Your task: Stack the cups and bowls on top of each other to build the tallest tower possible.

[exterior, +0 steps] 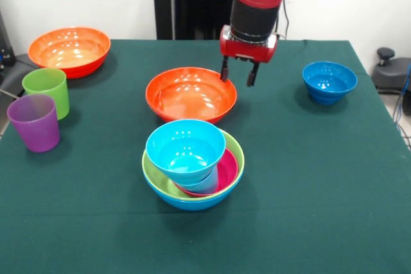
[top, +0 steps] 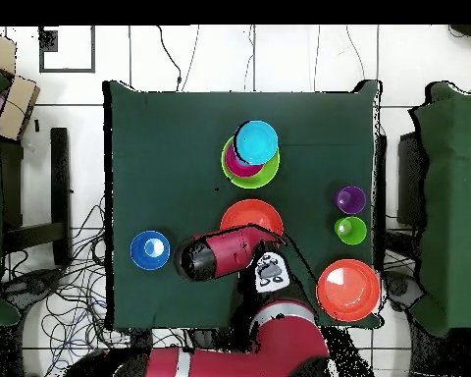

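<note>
The tower (exterior: 192, 165) stands mid-table: a large blue bowl (exterior: 192, 202), a lime green bowl (exterior: 154, 178) in it, a magenta bowl (exterior: 226, 171), then a tilted cyan bowl (exterior: 185, 147) on top, with a light blue cup's edge (exterior: 204, 184) showing beneath. The tower also shows in the overhead view (top: 250, 157). An orange bowl (exterior: 190, 94) sits just behind it. My gripper (exterior: 237, 74) is open and empty, hovering over that bowl's far right rim. A lime green cup (exterior: 48, 89) and a purple cup (exterior: 34, 122) stand at the left.
A second orange bowl (exterior: 69, 49) sits at the far left corner. A dark blue small bowl (exterior: 329, 81) sits at the right. In the overhead view my arm (top: 215, 253) hides the gripper and reaches over the orange bowl (top: 251, 216).
</note>
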